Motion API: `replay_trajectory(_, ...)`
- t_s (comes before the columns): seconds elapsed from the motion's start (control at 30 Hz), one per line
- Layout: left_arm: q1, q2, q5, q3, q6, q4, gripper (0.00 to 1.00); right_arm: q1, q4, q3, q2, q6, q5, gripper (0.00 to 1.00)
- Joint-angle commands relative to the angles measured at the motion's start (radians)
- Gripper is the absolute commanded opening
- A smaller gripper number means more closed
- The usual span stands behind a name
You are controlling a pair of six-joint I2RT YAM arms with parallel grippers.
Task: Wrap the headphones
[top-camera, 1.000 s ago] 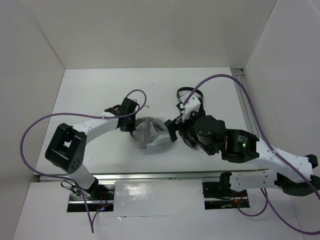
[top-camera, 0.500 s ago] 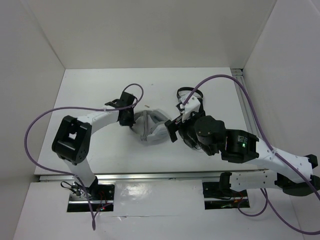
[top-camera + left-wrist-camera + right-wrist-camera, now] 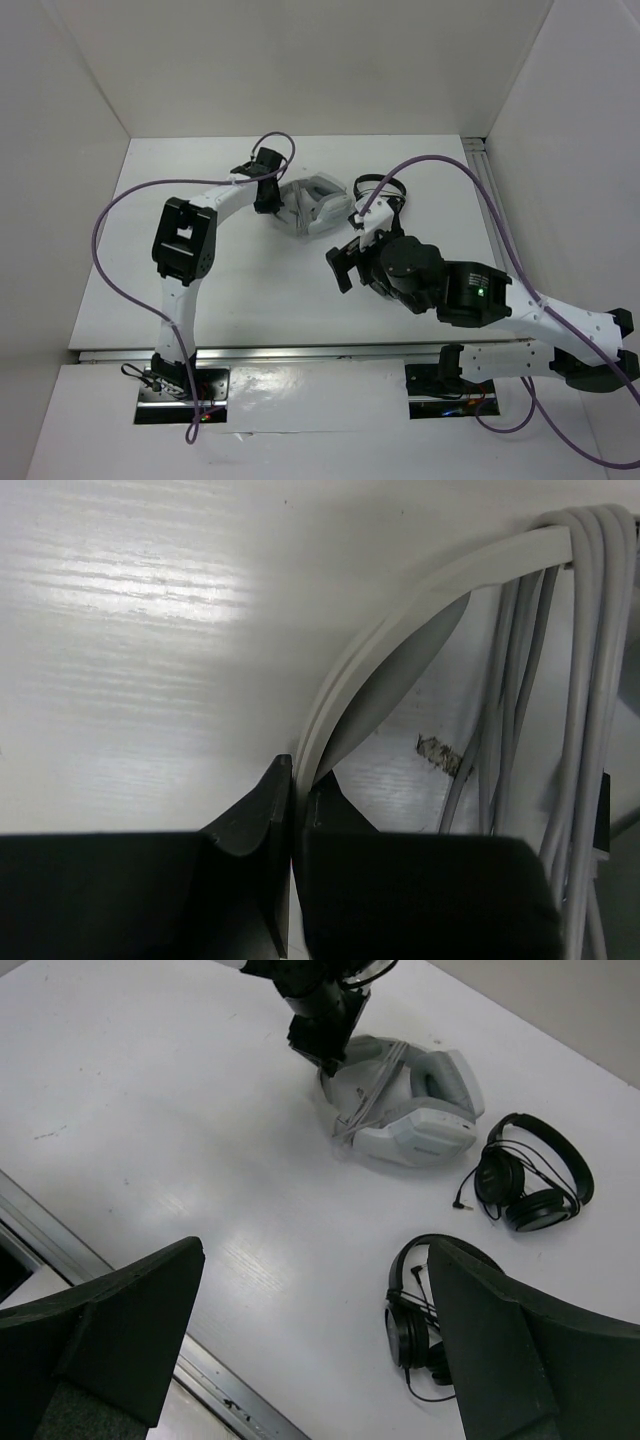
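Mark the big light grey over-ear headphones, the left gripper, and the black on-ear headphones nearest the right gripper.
light grey over-ear headphones [image 3: 418, 1138]: right wrist view, earcup shell.
left gripper [image 3: 295, 780]: left wrist view, between fingertips clamped on the headband.
nearest black on-ear headphones [image 3: 406, 1330]: right wrist view, earcup.

My top view looks steeply down from above and behind the arm bases and takes in the whole white bench [image 3: 260, 290], with the large light grey over-ear headphones [image 3: 315, 205] toward its far middle. The left wrist view sits almost against those headphones: past the closed left tool [image 3: 296, 780] I get only the pale headband, a bundle of grey cable [image 3: 590, 680] and a strip of bench. The right wrist view hangs well back from the headphones, looking down at them between the spread fingers of the right tool [image 3: 315, 1260]. It shares the headphones and the left tool with the top view, and also shows two small black on-ear headphones [image 3: 530, 1175] near them.
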Motion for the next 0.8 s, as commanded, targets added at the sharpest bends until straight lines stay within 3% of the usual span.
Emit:
replay_trajectory(0.0, 0.022, 0.041, -0.01, 0.073, -0.04, -0.044, 0.02, 0.004, 0.004, -0.016, 0.002, 0.025, -0.01, 1.0)
replay_trajectory(0.17, 0.041, 0.083, 0.024, 0.113, -0.043, -0.053, 0.13, 0.004, 0.036, -0.038, 0.002, 0.016, -0.057, 1.0)
replay_trajectory(0.2, 0.041, 0.083, 0.024, 0.126, -0.043, -0.065, 0.17, 0.004, 0.036, -0.038, 0.002, 0.016, -0.057, 1.0)
replay_trajectory(0.23, 0.041, 0.083, 0.007, 0.126, -0.054, -0.065, 0.28, 0.004, 0.049, -0.038, 0.002, 0.016, -0.069, 1.0)
replay_trajectory(0.4, 0.041, -0.026, 0.021, 0.054, -0.074, 0.0, 0.47, 0.004, 0.049, -0.038, 0.002, 0.025, -0.091, 1.0)
replay_trajectory(0.43, 0.041, -0.054, 0.038, 0.012, -0.062, 0.028, 0.55, 0.004, 0.049, -0.047, 0.002, 0.025, -0.108, 1.0)
replay_trajectory(0.5, 0.041, -0.129, 0.084, -0.018, -0.052, 0.071, 1.0, 0.004, 0.049, -0.047, 0.002, 0.025, -0.129, 1.0)
replay_trajectory(0.67, 0.041, -0.287, 0.11, -0.086, -0.063, 0.094, 1.0, 0.004, 0.039, -0.038, 0.002, 0.094, -0.088, 1.0)
replay_trajectory(0.77, 0.041, -0.478, 0.119, -0.185, -0.02, 0.114, 1.0, 0.004, 0.021, -0.027, -0.01, 0.17, -0.005, 1.0)
